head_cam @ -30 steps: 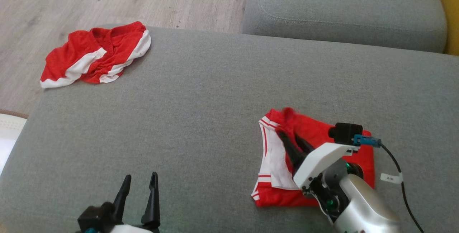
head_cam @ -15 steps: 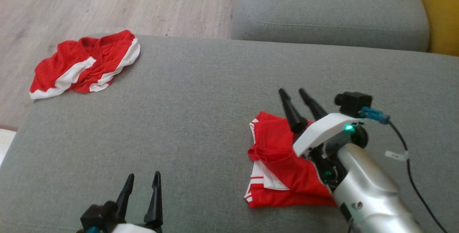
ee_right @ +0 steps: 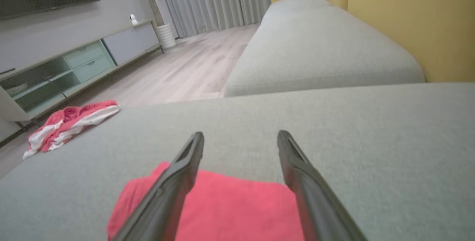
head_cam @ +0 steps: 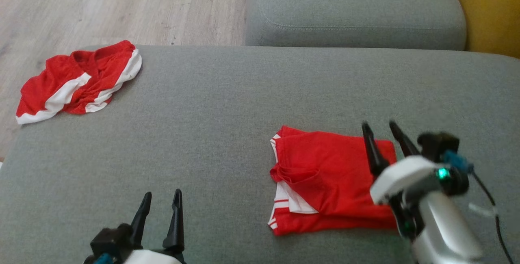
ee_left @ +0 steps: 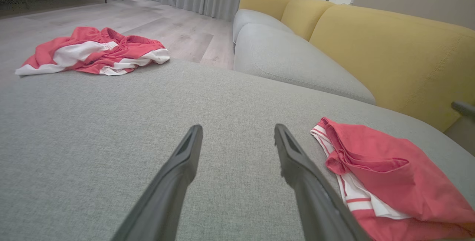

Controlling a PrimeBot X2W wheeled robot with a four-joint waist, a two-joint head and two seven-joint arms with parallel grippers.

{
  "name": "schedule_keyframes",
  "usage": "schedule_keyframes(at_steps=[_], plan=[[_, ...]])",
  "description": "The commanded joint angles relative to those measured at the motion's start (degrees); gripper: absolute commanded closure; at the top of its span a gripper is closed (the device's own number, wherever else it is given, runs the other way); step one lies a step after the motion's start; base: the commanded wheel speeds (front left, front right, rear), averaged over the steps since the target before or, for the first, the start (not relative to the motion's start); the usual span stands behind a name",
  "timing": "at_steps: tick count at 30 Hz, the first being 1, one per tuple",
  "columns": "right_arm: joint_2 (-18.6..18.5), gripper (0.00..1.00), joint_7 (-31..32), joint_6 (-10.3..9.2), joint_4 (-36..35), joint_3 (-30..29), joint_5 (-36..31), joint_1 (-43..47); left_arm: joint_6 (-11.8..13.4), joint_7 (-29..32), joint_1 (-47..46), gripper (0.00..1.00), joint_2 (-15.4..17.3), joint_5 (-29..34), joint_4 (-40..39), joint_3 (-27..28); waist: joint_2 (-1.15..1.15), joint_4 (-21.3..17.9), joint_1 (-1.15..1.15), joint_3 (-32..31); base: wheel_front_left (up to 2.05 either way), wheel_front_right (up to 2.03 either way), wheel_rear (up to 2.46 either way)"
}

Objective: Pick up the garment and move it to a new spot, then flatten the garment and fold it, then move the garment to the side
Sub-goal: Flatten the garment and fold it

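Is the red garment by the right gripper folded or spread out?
Folded. The red garment lies as a compact rectangle, with stacked layers and white stripes showing along its left edge.

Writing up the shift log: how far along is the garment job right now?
Looks done: the garment lies folded on the cushion. In hand: nothing; the right gripper hovers open over its right edge, the left gripper sits open and empty. Left: moving it to the side. A second, crumpled garment lies at the cushion's far left corner.
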Motion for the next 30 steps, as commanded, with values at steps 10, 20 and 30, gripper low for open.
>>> schedule_keyframes(at_steps=[10,20,30], plan=[[0.6,1.00,3.2,0.20,-5.2,1.7,-5.3,7.6,0.7,-0.6,-3.0,0.00,1.4,0.3,-2.3,2.3,0.00,0.8,0.00,0.8,0.00,0.00,0.00],[0.6,1.00,4.0,0.20,-0.3,10.5,-1.7,5.8,1.1,-0.4,-3.3,0.00,2.3,0.2,-3.1,2.9,0.00,3.1,0.00,1.7,0.00,0.00,0.00],[0.6,1.00,3.0,0.20,3.2,26.8,5.9,2.6,1.2,-0.5,-3.2,0.00,2.1,0.1,-2.9,3.0,0.00,5.5,0.00,2.3,0.00,0.00,0.00]])
